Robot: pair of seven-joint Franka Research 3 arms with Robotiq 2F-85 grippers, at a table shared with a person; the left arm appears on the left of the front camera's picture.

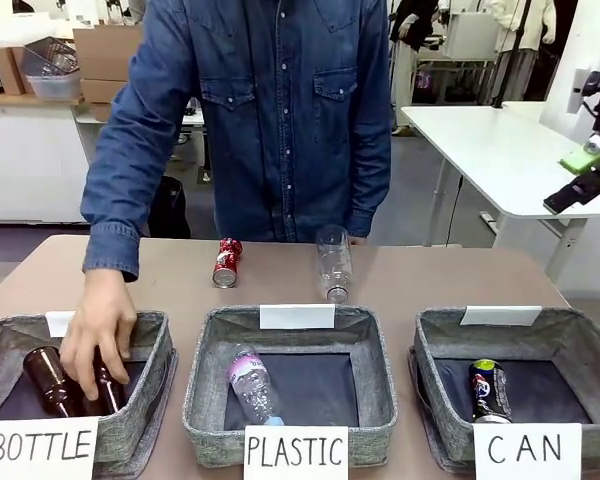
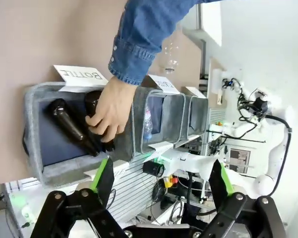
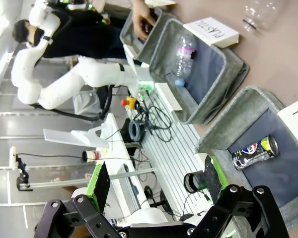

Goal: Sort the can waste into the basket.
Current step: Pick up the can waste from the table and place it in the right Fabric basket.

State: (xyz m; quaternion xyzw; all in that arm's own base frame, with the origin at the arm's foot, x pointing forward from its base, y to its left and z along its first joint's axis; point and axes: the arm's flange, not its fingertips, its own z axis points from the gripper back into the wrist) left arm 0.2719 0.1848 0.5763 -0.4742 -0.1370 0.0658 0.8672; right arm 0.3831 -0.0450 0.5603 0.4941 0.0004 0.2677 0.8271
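The left pincer (image 2: 161,171) and right pincer (image 3: 156,171) are held open, empty. A black can (image 1: 489,389) is seen inside the basket (image 1: 570,328).

BOTTLE basket (image 1: 158,362): two brown bottles (image 1: 45,380) | PLASTIC basket (image 1: 382,390): plastic bottle (image 1: 252,385) | table (image 1: 180,282): clear bottle (image 1: 333,262)

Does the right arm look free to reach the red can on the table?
Probably yes: the red can lies uncovered, the person's hand is in the BOTTLE basket; only the clear bottle lies beside it.
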